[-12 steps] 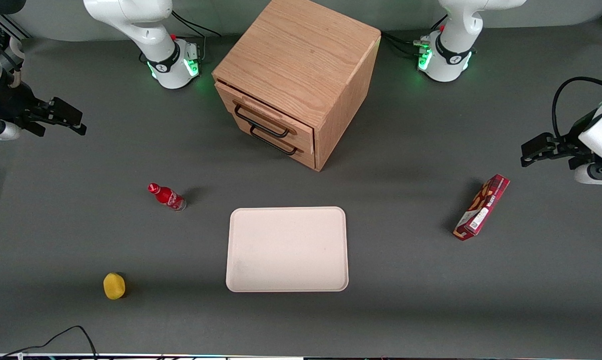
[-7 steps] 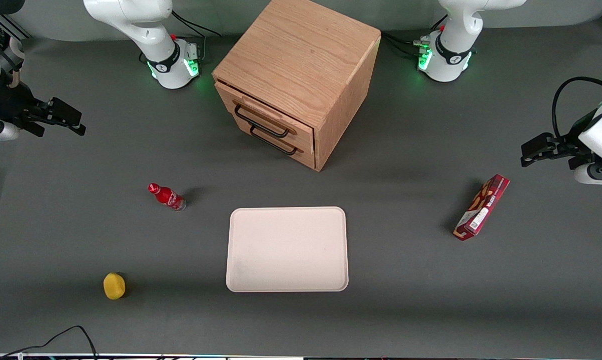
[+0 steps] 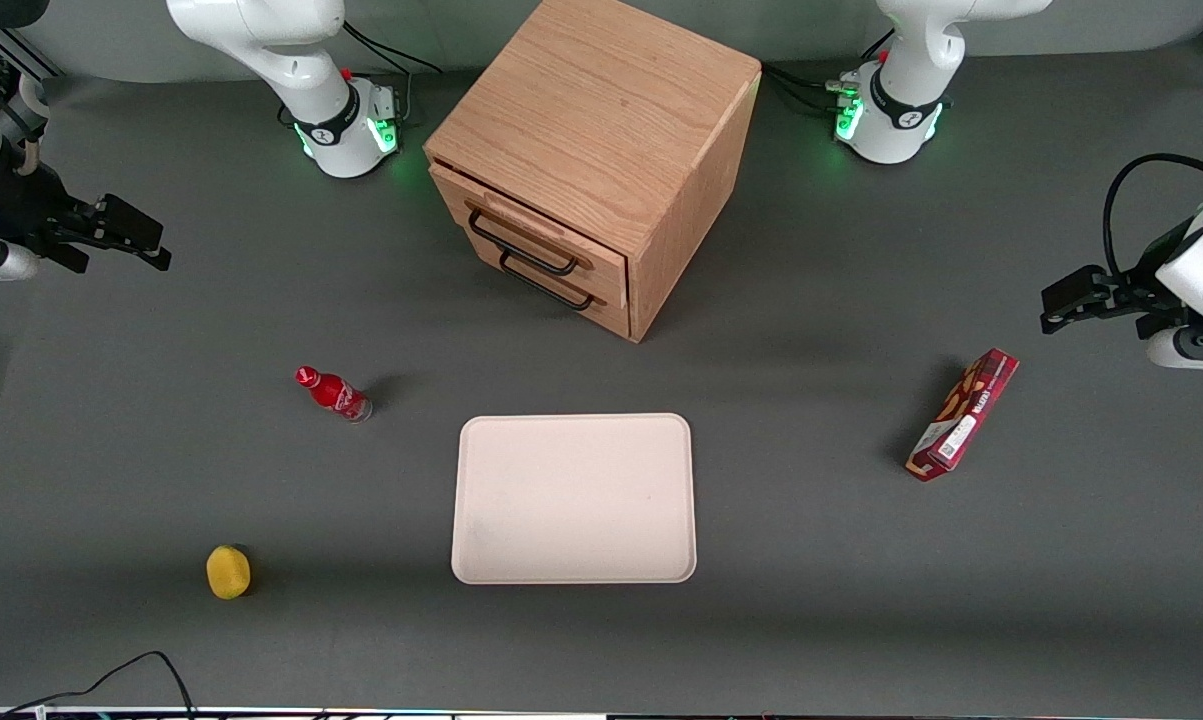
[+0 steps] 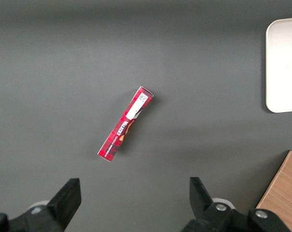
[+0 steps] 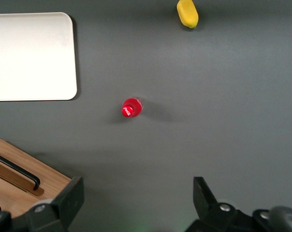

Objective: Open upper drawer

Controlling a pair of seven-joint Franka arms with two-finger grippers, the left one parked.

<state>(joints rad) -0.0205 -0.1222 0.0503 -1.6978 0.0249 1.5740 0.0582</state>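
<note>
Hand hangs spread and empty, well apart from the upper drawer; it is also well clear of the lower twin's handle.

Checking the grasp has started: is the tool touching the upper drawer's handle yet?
Apart. The front view shows the tool hanging open at the working arm's end of the table, with bare table between it and the upper drawer.

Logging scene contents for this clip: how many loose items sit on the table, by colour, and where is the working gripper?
Red: 2, bottle and snack box
Yellow: 1, small object
Cream: 1, tray
Total: 4
The gripper hangs open at the working arm's end, away from the upper drawer.
</note>
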